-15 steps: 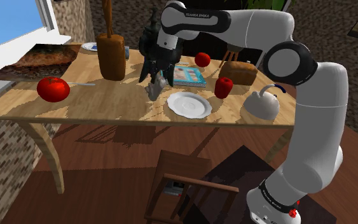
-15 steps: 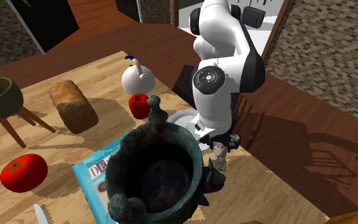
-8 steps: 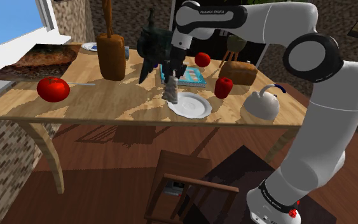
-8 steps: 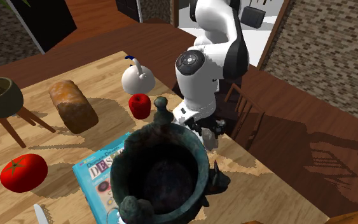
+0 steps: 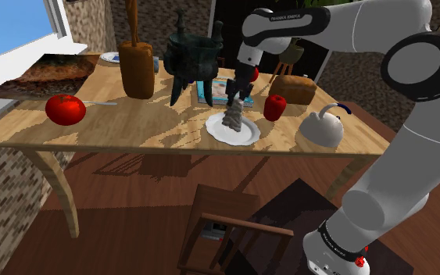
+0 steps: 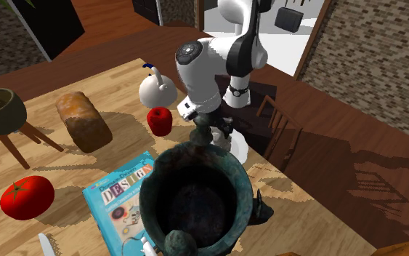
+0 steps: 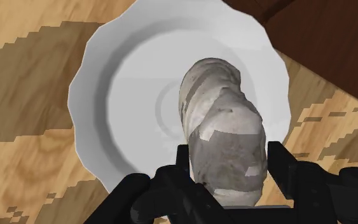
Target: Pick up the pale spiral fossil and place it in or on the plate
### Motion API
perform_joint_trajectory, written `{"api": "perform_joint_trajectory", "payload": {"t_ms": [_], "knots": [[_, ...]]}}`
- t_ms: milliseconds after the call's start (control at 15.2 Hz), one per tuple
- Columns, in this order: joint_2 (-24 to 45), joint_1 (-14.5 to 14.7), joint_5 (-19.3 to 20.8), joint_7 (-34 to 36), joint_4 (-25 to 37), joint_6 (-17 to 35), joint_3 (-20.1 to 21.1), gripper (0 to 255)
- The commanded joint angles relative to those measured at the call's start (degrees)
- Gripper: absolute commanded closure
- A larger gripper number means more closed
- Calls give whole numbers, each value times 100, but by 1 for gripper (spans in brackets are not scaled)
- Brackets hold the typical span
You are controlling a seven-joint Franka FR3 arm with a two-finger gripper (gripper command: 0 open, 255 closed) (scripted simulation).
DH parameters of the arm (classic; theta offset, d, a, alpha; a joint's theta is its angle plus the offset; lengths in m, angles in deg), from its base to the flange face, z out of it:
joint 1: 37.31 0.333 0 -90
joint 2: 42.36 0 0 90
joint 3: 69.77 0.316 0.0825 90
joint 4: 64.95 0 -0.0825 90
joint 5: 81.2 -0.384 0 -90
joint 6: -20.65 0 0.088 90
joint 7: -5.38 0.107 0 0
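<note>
My black gripper (image 7: 229, 167) clasps the pale grey, lumpy spiral fossil (image 7: 220, 137) between its 2 fingers (image 7: 280, 168), upright over the middle of the white scalloped round plate (image 7: 98, 95), so that, I judge, releasing there leaves it inside the plate's rim, off the wooden table (image 7: 31, 159).

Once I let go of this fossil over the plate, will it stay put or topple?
Likely topples: the fossil hangs upright, tall and narrow, between the fingers. Its rounded, lumpy body may roll, though the raised rim of the plate should contain it.
</note>
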Motion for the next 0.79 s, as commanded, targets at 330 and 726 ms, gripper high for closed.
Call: {"api": "perform_joint_trajectory", "payload": {"t_ms": [330, 726], "knots": [[61, -22, -8, -147, -417, 459, -22, 255], [216, -7, -9, -221, -728, 917, -19, 255]]}}
